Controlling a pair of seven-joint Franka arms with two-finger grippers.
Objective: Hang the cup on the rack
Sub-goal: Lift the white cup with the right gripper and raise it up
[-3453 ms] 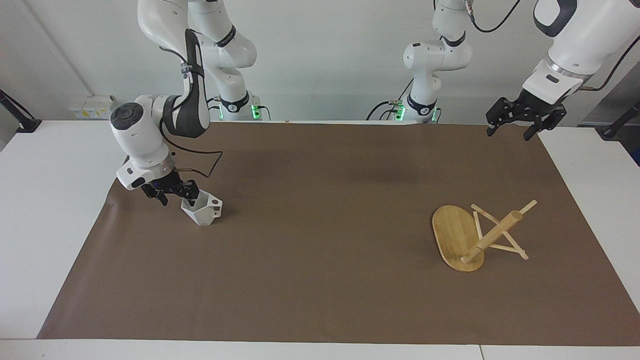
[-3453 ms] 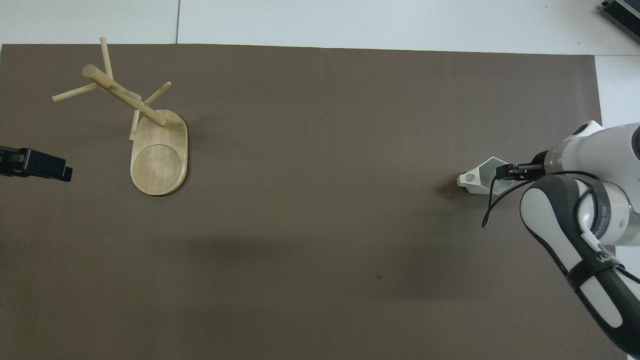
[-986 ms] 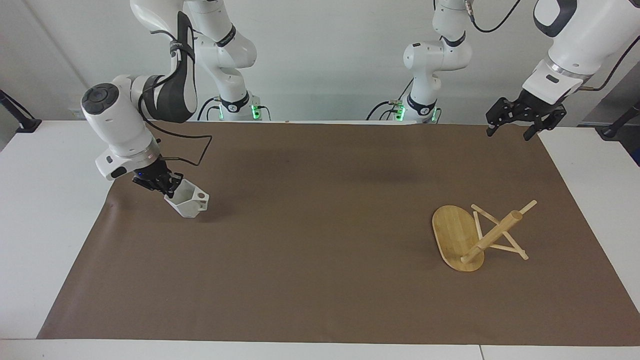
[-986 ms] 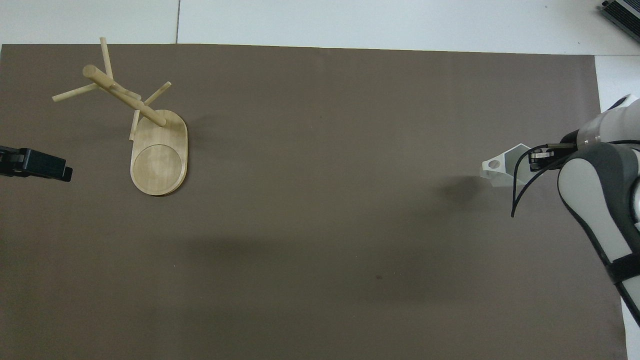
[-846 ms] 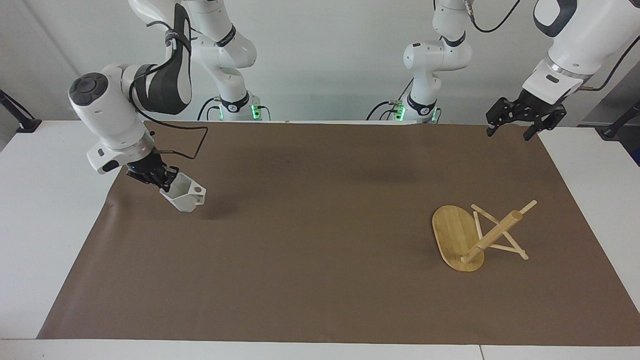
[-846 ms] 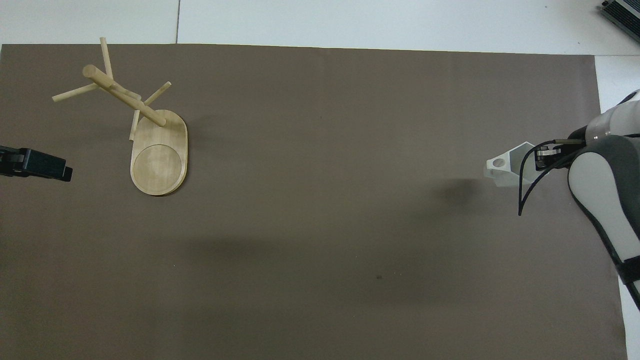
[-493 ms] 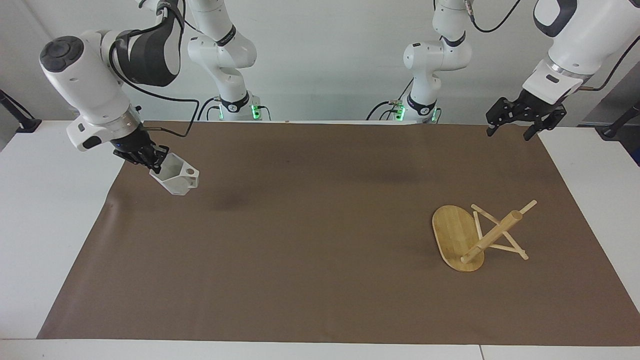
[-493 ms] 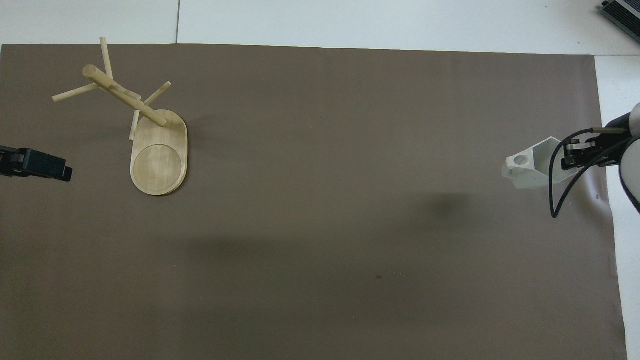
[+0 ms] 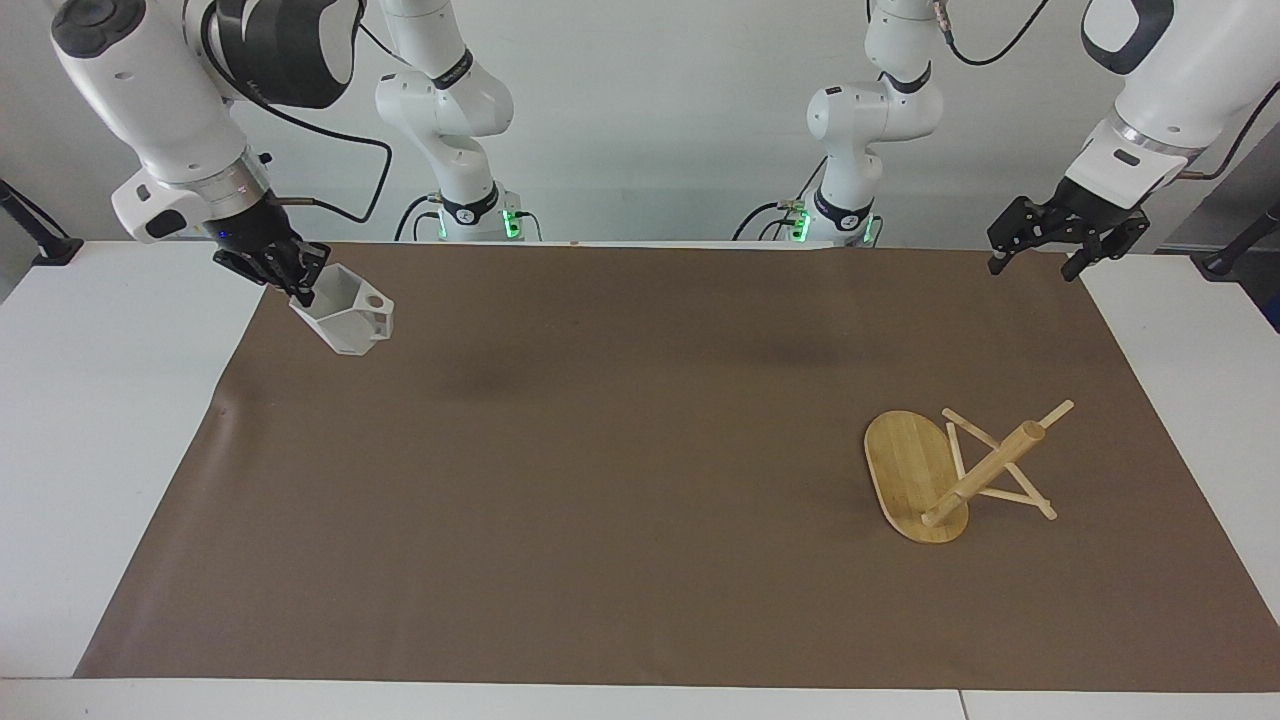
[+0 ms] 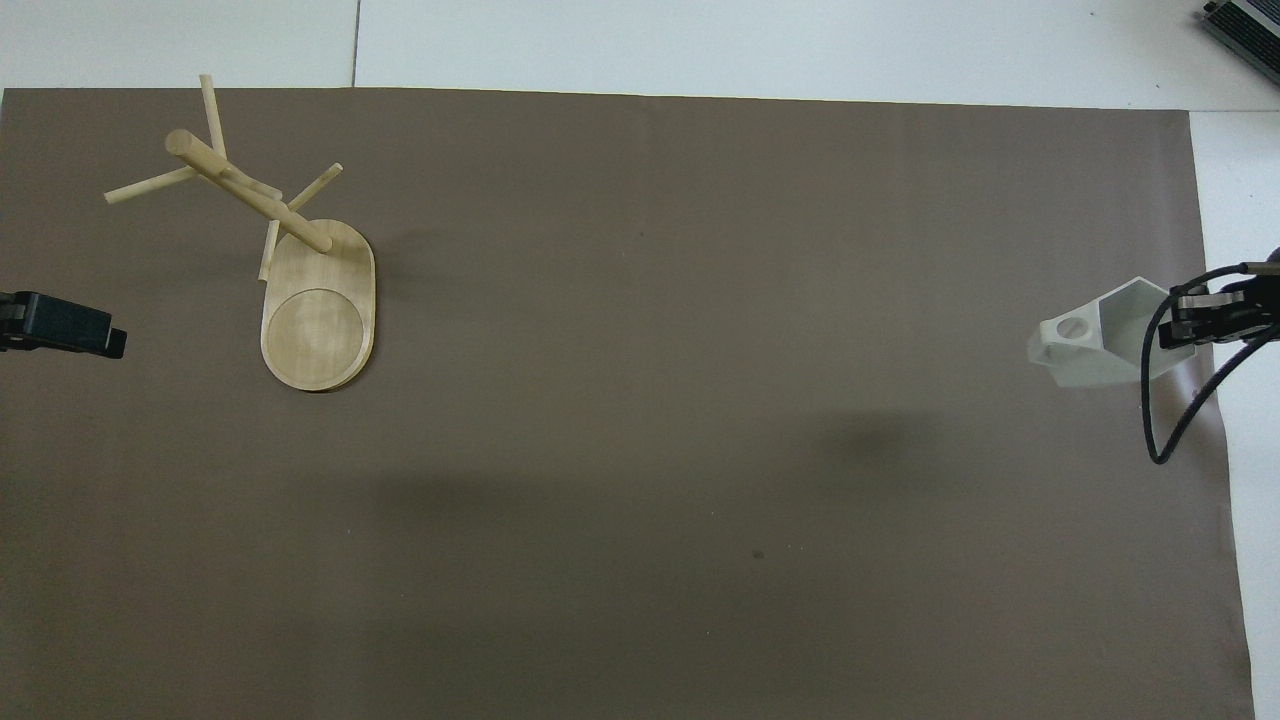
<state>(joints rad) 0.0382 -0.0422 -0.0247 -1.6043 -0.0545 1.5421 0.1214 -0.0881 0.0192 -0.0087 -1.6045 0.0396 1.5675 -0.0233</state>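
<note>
While airborne, cup (image 9: 345,317) pinched in right tool (image 9: 292,282)

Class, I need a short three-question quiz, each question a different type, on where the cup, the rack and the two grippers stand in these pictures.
1. True or false: the rack stands upright on its base.
2. The cup is: A) on the brown mat; B) held in the air by the right gripper; C) hung on a peg.
3. Fill in: the left gripper waits, its fingers ____.

Key: 1 true, it stands upright; 2 B; 3 open.
</note>
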